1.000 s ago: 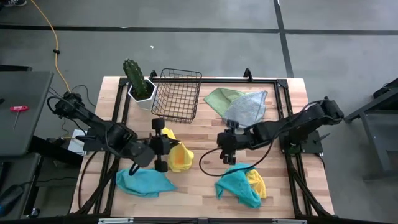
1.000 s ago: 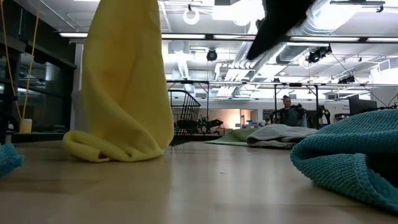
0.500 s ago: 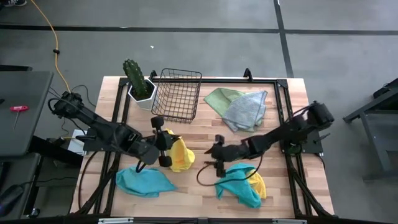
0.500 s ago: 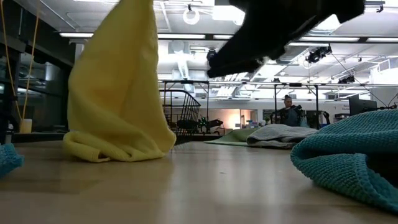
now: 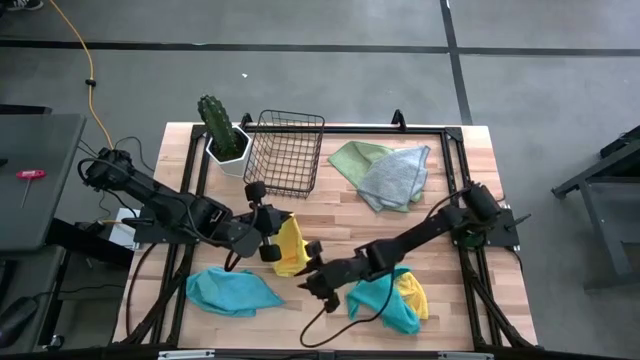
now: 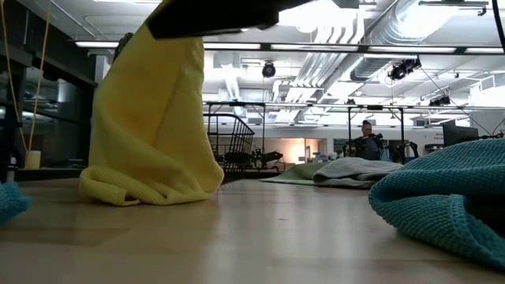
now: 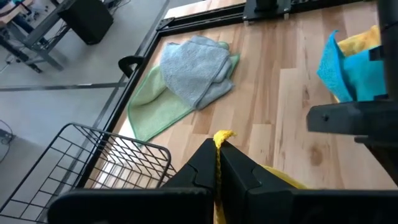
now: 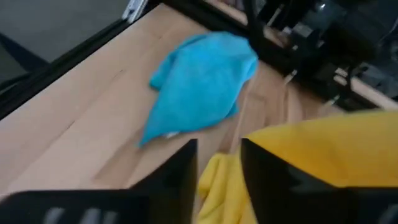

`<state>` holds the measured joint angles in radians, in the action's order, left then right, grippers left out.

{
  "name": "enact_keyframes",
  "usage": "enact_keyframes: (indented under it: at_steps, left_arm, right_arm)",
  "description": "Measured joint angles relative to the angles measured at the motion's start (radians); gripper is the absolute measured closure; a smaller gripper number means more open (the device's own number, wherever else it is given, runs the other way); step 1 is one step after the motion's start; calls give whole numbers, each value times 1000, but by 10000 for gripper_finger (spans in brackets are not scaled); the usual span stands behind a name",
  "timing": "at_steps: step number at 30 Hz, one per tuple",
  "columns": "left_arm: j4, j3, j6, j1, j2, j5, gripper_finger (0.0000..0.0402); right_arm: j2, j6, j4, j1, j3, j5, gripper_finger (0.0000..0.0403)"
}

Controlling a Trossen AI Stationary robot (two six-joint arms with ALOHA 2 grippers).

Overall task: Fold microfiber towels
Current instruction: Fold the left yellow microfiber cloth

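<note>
Yellow towel [image 5: 291,247] is hanging pinched in the left claw [image 5: 270,235]; the right claw [image 5: 312,270], part-open and reaching its lower edge, is risking a miss.

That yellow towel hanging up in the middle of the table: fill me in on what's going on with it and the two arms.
The left gripper is shut on a corner of the yellow towel, holding it up so it hangs with its lower end bunched on the table. The right gripper has reached across to the towel's lower edge, its fingers straddling the cloth without a clear grip yet. A teal towel, a teal and yellow pile and a green and grey pair lie unfolded.
</note>
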<state>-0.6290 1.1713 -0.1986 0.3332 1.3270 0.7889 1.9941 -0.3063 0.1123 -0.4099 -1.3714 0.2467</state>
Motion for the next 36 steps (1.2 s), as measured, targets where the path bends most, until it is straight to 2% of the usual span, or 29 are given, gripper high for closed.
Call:
enact_keyframes:
  at_steps: [3, 5, 9, 12, 19, 24, 31, 36]
  left_arm:
    - [3, 0, 0, -1, 0, 0, 401]
    - [5, 0, 0, -2, 0, 0, 401]
    - [6, 0, 0, -1, 0, -1, 401]
    - [6, 0, 1, -1, 0, -1, 401]
    - [-2, 0, 8, 5, -12, -1, 401]
    - [-2, 0, 8, 16, -34, 1, 401]
    - [-3, 0, -8, 23, -62, 4, 401]
    - [-4, 0, -9, 23, -65, -4, 401]
  right_arm:
    - [39, 12, -3, 25, -41, 31, 374]
    - [71, 25, -3, 48, -68, 34, 393]
    - [131, 72, -15, 82, -118, 50, 382]
    - [145, 106, -77, 83, -151, 115, 398]
    - [145, 281, -492, 73, -230, 284, 402]
    - [145, 372, -756, 62, -262, 361, 402]
    - [145, 385, -982, 65, -271, 442, 402]
    - [141, 385, -1042, 69, -271, 456, 403]
